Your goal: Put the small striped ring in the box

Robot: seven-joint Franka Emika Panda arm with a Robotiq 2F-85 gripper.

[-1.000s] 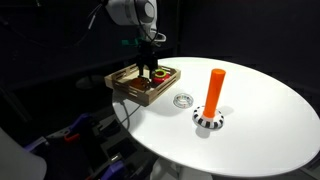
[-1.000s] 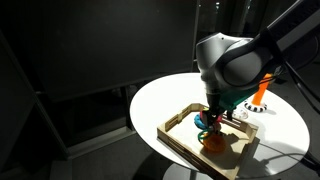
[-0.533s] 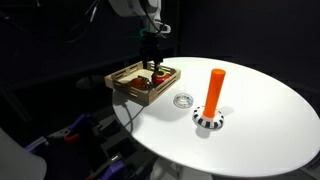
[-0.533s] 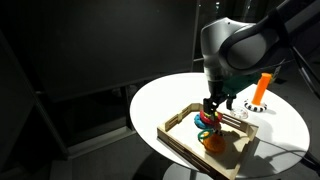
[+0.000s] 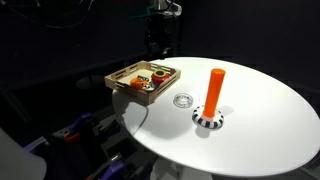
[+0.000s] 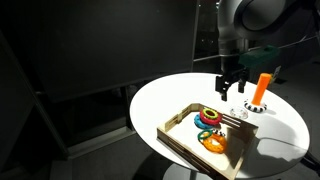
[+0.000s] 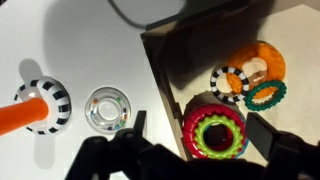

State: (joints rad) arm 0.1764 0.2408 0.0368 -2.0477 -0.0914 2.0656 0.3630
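The small striped ring (image 7: 231,84) lies flat inside the box (image 7: 158,75), against an orange piece (image 7: 262,60) and a small green ring (image 7: 266,94). The box also shows in both exterior views (image 5: 118,83) (image 6: 180,140). My gripper (image 7: 200,132) is open and empty. It hangs well above the table, over the box's edge, in both exterior views (image 5: 155,40) (image 6: 232,88). A red ring with a green ring on top (image 7: 214,132) lies in the box right below the jaws.
An orange peg (image 5: 214,90) (image 6: 262,88) (image 7: 25,115) stands on the round white table, with a larger striped ring (image 5: 208,120) (image 7: 55,100) around its base. A clear round disc (image 5: 182,100) (image 7: 107,108) lies between the peg and the box.
My gripper has risen from low inside the box to well above it. The pieces in the box show uncovered now.
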